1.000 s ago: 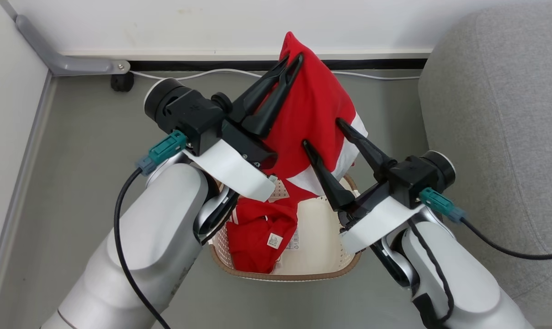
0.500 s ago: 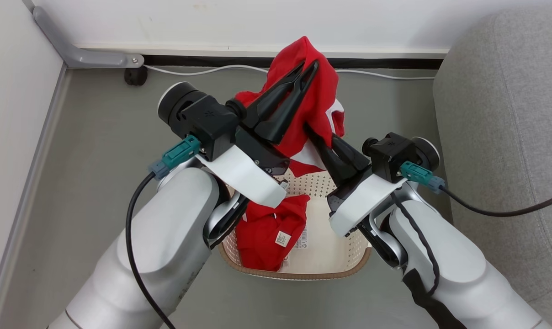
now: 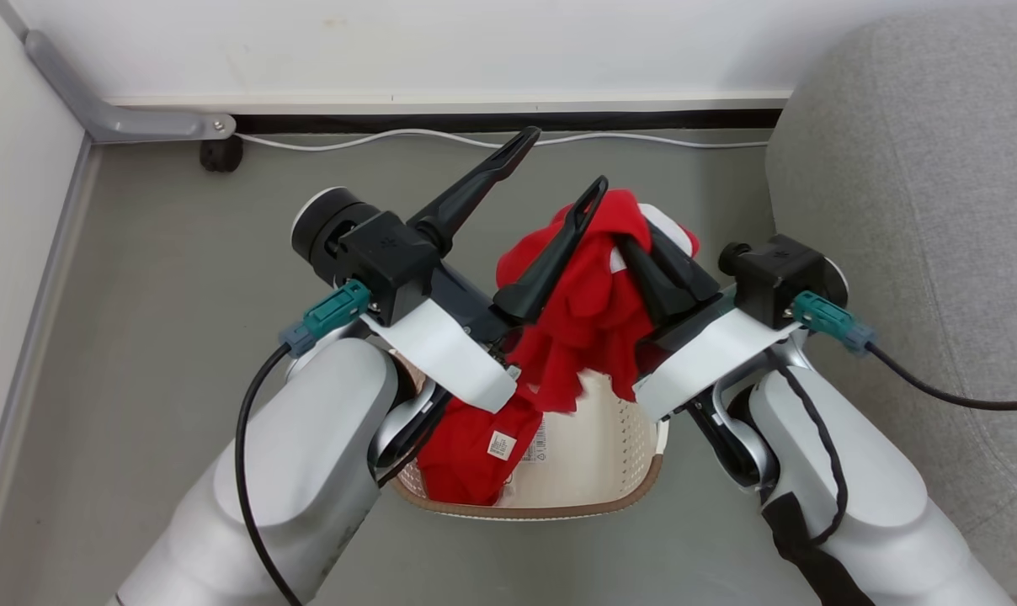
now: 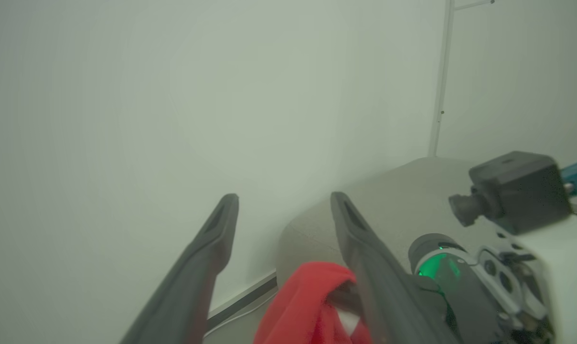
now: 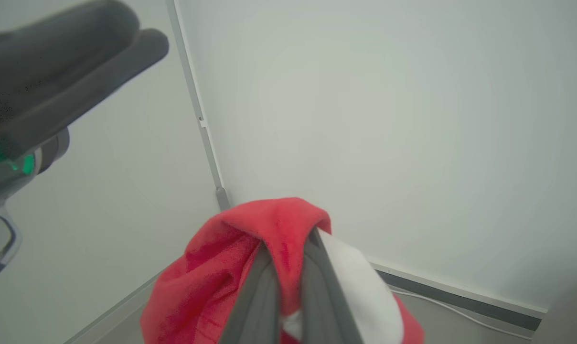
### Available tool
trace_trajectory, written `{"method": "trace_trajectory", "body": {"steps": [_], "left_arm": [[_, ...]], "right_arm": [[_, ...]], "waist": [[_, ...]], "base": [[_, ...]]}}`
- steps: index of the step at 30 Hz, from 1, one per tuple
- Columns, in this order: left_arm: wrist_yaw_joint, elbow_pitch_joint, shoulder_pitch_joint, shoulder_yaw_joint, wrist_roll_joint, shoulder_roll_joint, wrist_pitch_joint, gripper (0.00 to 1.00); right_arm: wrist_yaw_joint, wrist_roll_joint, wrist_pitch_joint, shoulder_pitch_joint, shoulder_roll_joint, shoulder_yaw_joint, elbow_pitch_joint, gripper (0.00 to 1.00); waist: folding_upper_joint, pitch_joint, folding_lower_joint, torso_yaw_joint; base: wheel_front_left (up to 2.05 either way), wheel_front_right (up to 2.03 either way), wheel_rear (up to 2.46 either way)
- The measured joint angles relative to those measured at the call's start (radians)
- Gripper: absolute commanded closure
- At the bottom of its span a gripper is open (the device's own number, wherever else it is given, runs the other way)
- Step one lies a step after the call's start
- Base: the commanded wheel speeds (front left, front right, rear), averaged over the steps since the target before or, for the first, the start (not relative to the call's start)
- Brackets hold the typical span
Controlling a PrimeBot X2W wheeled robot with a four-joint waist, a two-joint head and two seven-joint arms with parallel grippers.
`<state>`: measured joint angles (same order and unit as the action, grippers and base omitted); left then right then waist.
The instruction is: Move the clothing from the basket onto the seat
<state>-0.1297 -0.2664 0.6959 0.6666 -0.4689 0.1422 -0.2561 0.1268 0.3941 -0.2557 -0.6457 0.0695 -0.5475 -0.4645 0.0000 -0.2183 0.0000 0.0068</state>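
Head view: right end effector point(image 3: 639, 240) is clamped narrow on a bunched red garment point(image 3: 593, 295), which hangs above the basket point(image 3: 559, 509). Left end effector point(image 3: 564, 157) stands wide, gripping nothing; whether one finger touches the cloth or merely crosses in front of it is undetermined. The grip sits on the arm nearer the seat point(image 3: 913, 210), judged to suit a carry to that side. Second garment point(image 3: 466, 438) lies in the basket, beside the left forearm.
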Motion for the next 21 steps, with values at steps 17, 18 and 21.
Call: {"method": "trace_trajectory", "body": {"steps": [17,18,21], "left_arm": [[0.000,0.006,-0.066,0.028,-0.008,0.035,0.000,0.00],[0.000,0.009,-0.070,0.029,-0.009,0.034,0.000,0.00],[0.000,0.014,-0.081,0.033,-0.010,0.035,0.000,0.00]], "right_arm": [[0.000,-0.064,0.000,0.048,-0.005,0.225,0.151,1.00],[0.000,-0.064,0.000,0.053,-0.005,0.236,0.162,1.00],[0.000,-0.070,0.000,0.073,-0.006,0.257,0.187,1.00]], "waist": [[0.0000,-0.003,0.0000,-0.190],[0.0000,-0.001,-0.0001,-0.207],[0.0000,0.003,0.0000,-0.260]], "base": [[0.00,0.00,0.00],[0.00,0.00,0.00],[0.00,0.00,0.00]]}}
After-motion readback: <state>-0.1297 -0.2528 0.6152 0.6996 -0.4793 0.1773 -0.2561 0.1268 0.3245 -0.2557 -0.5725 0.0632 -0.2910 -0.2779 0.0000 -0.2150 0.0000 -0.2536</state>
